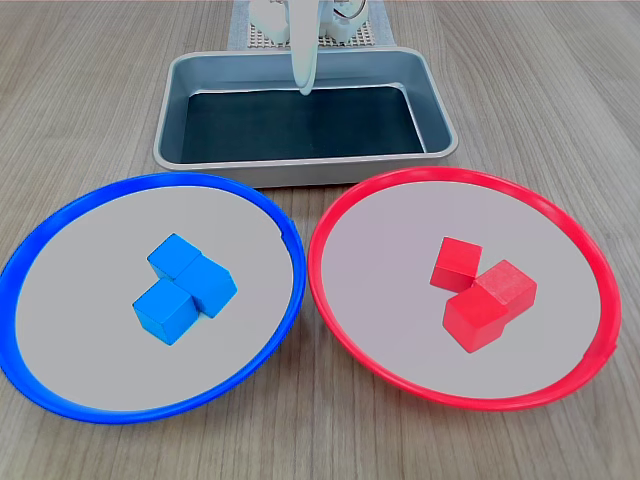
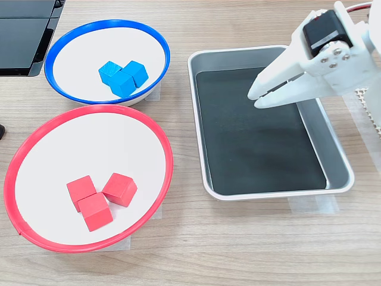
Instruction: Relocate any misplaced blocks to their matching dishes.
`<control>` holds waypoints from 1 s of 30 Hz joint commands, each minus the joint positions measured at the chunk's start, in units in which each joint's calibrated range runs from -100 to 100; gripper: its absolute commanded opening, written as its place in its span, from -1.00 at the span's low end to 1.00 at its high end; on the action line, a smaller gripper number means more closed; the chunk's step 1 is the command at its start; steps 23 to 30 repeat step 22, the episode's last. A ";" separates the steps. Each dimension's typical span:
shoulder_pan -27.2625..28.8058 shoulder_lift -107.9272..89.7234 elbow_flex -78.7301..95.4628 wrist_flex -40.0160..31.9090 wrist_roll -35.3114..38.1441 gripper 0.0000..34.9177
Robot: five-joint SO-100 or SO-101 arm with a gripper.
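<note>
The blocks sit sorted by colour in both exterior views. Three blue blocks (image 1: 185, 287) cluster touching one another near the middle of the blue-rimmed dish (image 1: 60, 225), and three red blocks (image 1: 482, 290) huddle together, also touching, on the grey-white inside of the red-rimmed dish (image 1: 345, 210). In the second exterior view the blue blocks (image 2: 123, 76) lie in the blue-rimmed dish (image 2: 156, 44) towards the counter's far edge, while the red blocks (image 2: 100, 198) rest in the red-rimmed dish (image 2: 36, 134), a little towards its near side. The two dishes stand just beside each other on the wooden counter (image 2: 238, 244), rims almost meeting.

Just beside both dishes is a rectangular grey metal tray (image 2: 333, 152) with a dark floor; nothing lies in it. In the first exterior view this tray (image 1: 170, 110) lies behind the dishes, towards the counter's far edge.

The white tool (image 2: 260, 95) hangs above the tray, pointing down and towards the dishes, apart from every block. Its two fingers lie close together with only a thin slit between them, and nothing is held. In the first exterior view the tool (image 1: 304, 88) appears as a narrow pale tip over the tray's far wall.

A dark flat object (image 2: 24, 36) lies at the counter's corner beside the blue-rimmed dish in the second exterior view.
</note>
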 commanded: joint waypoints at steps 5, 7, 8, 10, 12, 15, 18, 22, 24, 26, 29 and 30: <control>0.16 -0.26 -0.37 -0.30 0.00 -0.98; -0.03 -0.26 -0.37 -0.30 0.05 -0.98; -0.03 -0.26 -0.37 -0.30 0.05 -0.98; -0.03 -0.26 -0.37 -0.38 0.05 -0.98; -0.03 -0.26 -0.37 -0.38 0.05 -0.98; -0.03 -0.26 -0.37 -0.38 0.05 -0.98; -0.03 -0.26 -0.37 -0.38 0.05 -0.98; -0.03 -0.26 -0.37 -0.38 0.05 -0.98; -0.03 -0.26 -0.37 -0.38 0.05 -0.98; -0.03 -0.26 -0.37 -0.38 0.05 -0.98; -0.03 -0.26 -0.37 -0.38 0.05 -0.98; -0.03 -0.26 -0.37 -0.38 0.05 -0.98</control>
